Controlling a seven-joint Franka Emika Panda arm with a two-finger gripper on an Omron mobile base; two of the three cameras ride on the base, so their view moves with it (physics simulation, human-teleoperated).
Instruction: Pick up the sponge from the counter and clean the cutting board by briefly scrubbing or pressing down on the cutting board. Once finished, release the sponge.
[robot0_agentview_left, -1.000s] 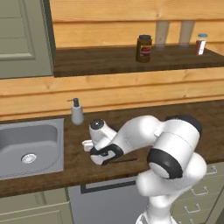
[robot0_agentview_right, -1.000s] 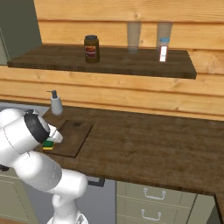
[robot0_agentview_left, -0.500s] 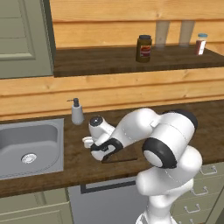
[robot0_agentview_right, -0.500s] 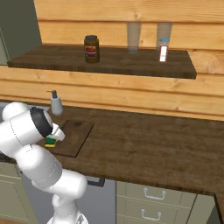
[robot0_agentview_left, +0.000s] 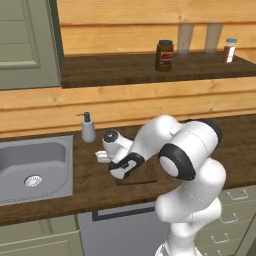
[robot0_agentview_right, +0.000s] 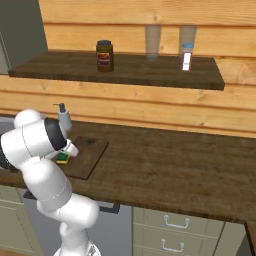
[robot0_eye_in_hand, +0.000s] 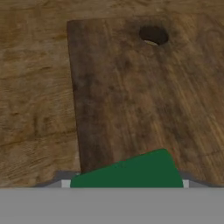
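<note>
While the hand reaches low over the near end of the cutting board, its fingers are closed on the one sponge, whose yellow body and green top show just under the wrist in the right base view. Seen from the hand camera, the sponge's green top sits at the bottom edge, over the board's dark grain, with the board's single small hole at the far end. Whether the sponge presses on the wood or hangs just above it cannot be told. From the left base camera, the hand lies over the board's left part, on the dark worktop.

One steel sink is set in the worktop to the left, its basin holding nothing but the drain. One soap dispenser stands by the wall, just behind the hand. On the shelf above stand four containers: one dark jar with brown contents, two clear glasses whose contents cannot be told, and one small red bottle with a white label and a blue cap.
</note>
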